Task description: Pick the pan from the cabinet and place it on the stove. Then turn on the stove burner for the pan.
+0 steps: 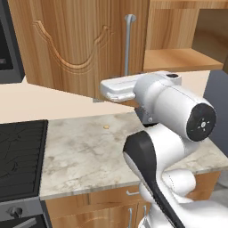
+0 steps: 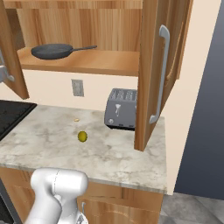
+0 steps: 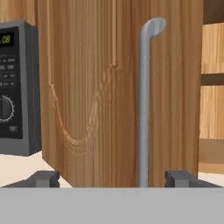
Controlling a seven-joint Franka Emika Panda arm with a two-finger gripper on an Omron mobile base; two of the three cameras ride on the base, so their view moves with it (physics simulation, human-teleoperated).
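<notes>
The dark grey pan (image 2: 52,51) lies on the shelf of the open cabinet (image 2: 87,61), its thin handle pointing right. The cabinet's left door (image 3: 87,96) stands swung out in front of my hand, its silver bar handle (image 3: 144,105) between my fingertips' lines and a little beyond them. My gripper (image 3: 113,179) is open, its dark fingertips (image 3: 43,178) wide apart and holding nothing. In the left base view the gripper (image 1: 101,94) hangs just before that door (image 1: 75,40). The black stove (image 1: 18,156) sits at the counter's left, with a round knob (image 1: 15,212) below.
The right cabinet door (image 2: 151,74) stands open over a grey toaster (image 2: 121,113). A small yellow-green fruit (image 2: 82,136) and a crumb lie on the marble counter (image 1: 84,156). A microwave (image 3: 15,87) hangs left of the door. A wall outlet (image 2: 77,87) is under the shelf.
</notes>
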